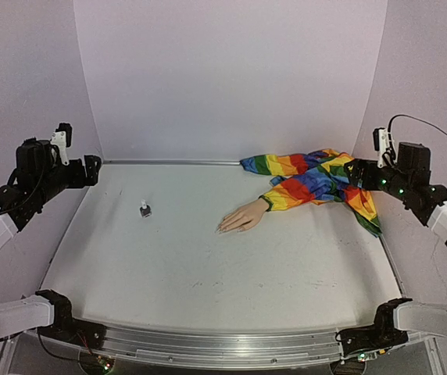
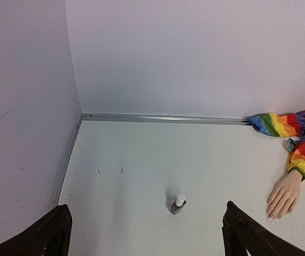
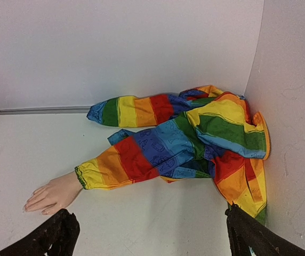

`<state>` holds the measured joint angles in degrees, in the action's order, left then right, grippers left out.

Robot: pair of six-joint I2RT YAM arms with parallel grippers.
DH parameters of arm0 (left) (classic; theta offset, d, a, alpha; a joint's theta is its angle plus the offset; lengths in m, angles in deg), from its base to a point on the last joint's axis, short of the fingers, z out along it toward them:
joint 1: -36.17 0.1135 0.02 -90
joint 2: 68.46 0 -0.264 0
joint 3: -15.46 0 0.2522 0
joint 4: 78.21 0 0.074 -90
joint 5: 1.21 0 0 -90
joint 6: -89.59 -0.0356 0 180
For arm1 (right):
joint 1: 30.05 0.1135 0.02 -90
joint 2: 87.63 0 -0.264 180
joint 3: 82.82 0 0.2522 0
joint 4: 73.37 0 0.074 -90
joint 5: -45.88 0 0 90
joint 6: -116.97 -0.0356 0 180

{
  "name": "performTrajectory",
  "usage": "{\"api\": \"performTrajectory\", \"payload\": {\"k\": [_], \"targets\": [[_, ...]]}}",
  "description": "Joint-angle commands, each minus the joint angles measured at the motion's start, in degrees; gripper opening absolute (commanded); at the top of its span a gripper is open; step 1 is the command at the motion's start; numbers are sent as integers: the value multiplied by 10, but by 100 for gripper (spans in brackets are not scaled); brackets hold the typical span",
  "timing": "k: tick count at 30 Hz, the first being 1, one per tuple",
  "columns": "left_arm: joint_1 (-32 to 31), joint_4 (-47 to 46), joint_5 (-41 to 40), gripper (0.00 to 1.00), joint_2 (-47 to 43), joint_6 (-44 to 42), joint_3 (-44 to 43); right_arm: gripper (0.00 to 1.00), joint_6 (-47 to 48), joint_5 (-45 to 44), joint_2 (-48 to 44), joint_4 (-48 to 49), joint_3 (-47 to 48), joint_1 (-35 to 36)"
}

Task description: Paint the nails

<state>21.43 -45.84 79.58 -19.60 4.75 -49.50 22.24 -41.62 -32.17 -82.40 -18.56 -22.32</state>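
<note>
A pale peach mannequin hand lies palm down on the white table, its wrist in a rainbow-striped sleeve. Its nails point to the near left and look white. The hand shows in the left wrist view and the right wrist view. A small dark polish bottle with a white cap stands upright left of the hand, ahead of my left gripper. That gripper is open and raised by the left wall. My right gripper is open, held high above the sleeve.
The sleeve belongs to a rainbow jacket bunched in the back right corner against the wall. Pale walls close the table at the left, back and right. A metal rail runs along the near edge between the arm bases.
</note>
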Motion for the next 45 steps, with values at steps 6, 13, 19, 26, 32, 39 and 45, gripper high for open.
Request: {"api": "performTrajectory", "payload": {"k": [6, 13, 19, 26, 32, 39, 45], "targets": [[43, -6, 59, 100, 74, 50, -22, 98, -69, 26, 55, 81, -9, -28], [66, 13, 152, 100, 198, 96, -58, 98, -95, 87, 102, 130, -14, -45], [61, 37, 214, 99, 320, 132, -109, 98, -131, 111, 146, 152, -9, -52], [6, 123, 175, 95, 454, 122, -225, 98, -144, 134, 180, 139, 9, -55], [-20, 207, 122, 87, 545, 102, -331, 98, -141, 140, 191, 125, 26, -57], [-37, 281, 116, 66, 621, 87, -415, 98, -136, 159, 199, 121, 44, -57], [-38, 307, 103, 54, 651, 80, -445, 98, -129, 167, 203, 119, 50, -58]]}}
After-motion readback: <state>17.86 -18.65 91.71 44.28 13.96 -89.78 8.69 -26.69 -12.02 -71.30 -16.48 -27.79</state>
